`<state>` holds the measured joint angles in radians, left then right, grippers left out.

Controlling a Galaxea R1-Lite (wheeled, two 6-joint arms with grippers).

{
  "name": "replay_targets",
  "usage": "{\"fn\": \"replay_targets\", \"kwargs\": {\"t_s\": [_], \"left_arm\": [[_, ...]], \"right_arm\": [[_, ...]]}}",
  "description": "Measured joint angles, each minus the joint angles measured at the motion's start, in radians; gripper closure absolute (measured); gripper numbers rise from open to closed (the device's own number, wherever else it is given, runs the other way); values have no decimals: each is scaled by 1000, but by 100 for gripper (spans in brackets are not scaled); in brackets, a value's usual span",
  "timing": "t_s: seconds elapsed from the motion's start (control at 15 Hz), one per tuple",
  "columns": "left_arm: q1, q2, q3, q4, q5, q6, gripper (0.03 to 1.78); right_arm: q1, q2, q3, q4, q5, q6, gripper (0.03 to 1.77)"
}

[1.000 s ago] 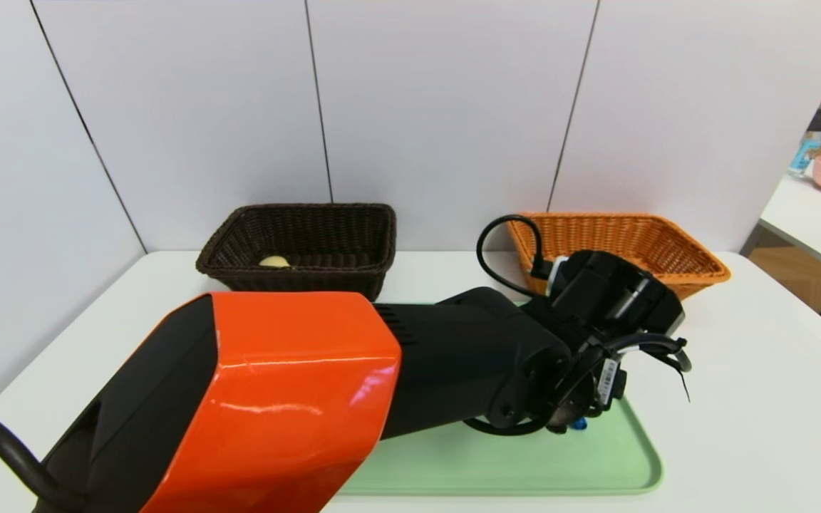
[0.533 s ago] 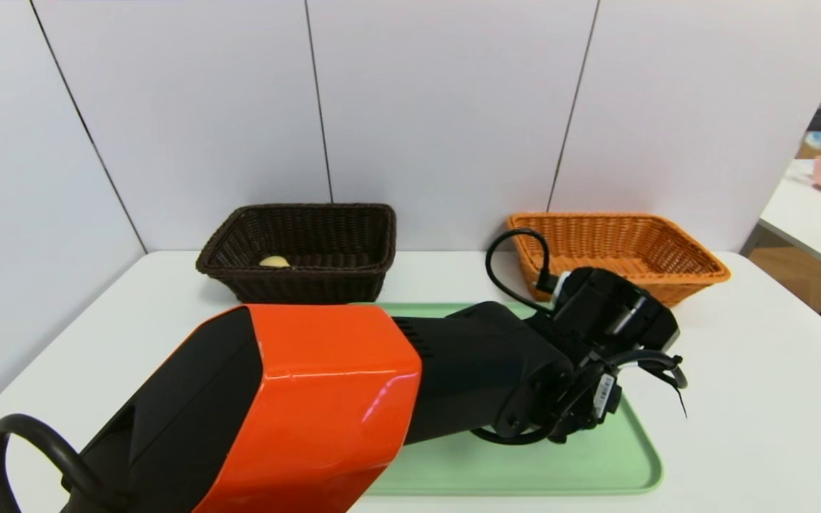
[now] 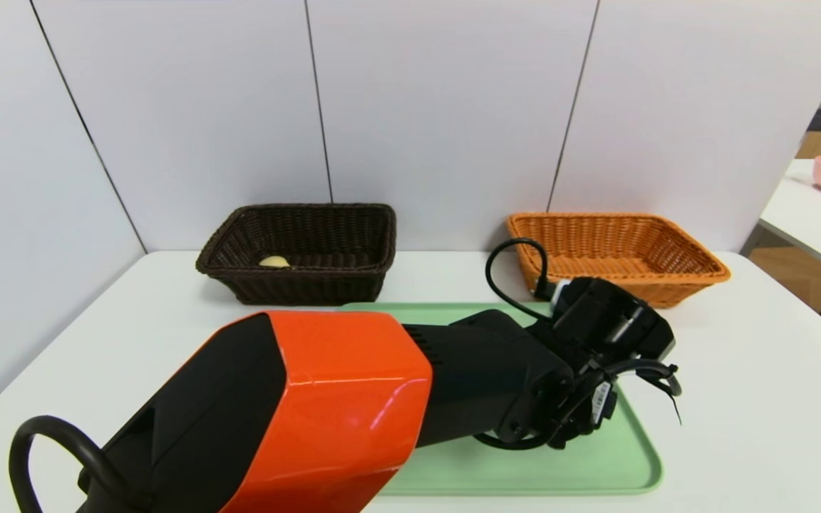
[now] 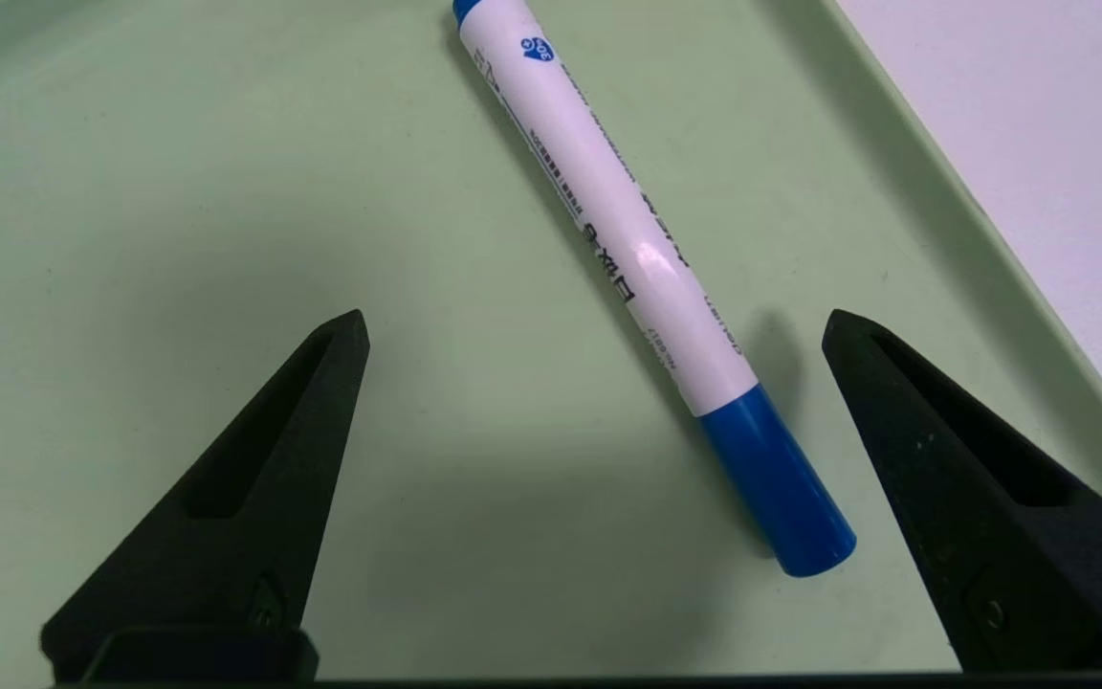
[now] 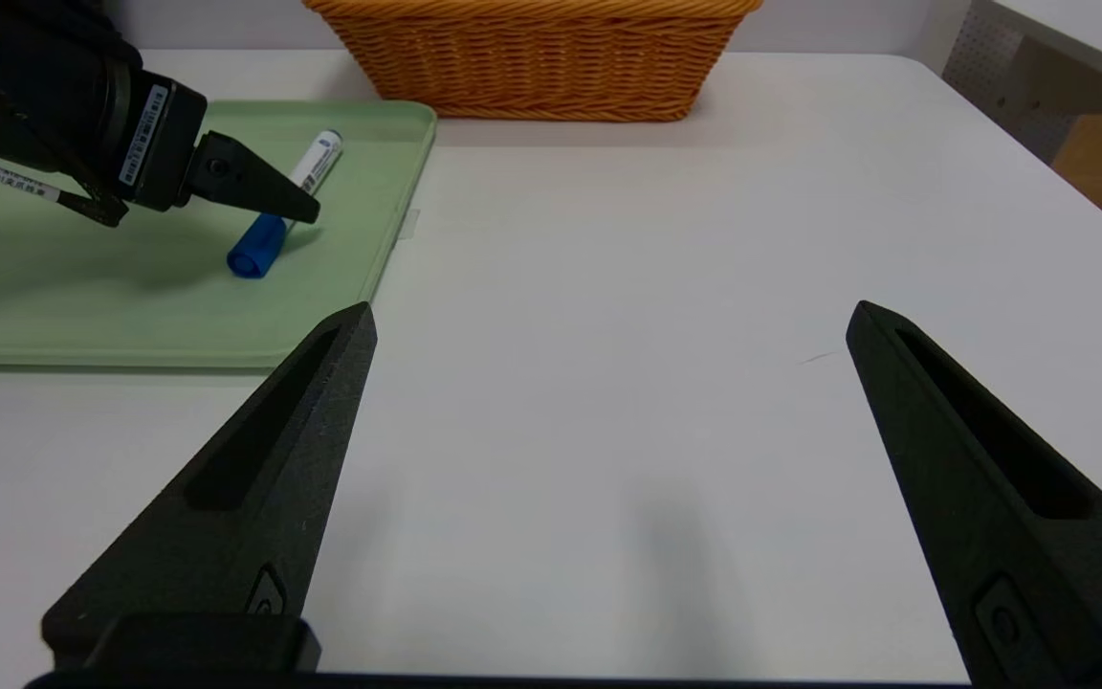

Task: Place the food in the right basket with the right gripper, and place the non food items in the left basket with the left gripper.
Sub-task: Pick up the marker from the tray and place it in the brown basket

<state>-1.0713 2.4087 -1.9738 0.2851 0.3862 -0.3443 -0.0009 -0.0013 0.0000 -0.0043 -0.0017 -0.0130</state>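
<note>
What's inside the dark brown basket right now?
The dark brown basket shows one small pale yellow rounded item on its floor. The near wall hides the rest of its bottom.

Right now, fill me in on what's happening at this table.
The left gripper hangs open just above a white marker with a blue cap, lying flat on the green tray; its fingers straddle the marker without touching it. The dark brown basket already holds a small yellow item. The orange basket shows nothing inside. The right gripper is parked, open, over bare tabletop.
</note>
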Motion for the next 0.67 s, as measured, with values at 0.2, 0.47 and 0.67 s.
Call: {"fn": "replay_targets", "kwargs": {"t_s": [0.2,0.47,0.67], "left_arm": [[1,-8,0,0,6,1,12],[0,-18,-1,1,69,-39,12],[1,-19,-1,0,126,-116,12]], "right_arm": [[0,0,0,0,0,0,10],[1,0,0,0,0,0,10],[0,0,0,0,0,0,10]]}}
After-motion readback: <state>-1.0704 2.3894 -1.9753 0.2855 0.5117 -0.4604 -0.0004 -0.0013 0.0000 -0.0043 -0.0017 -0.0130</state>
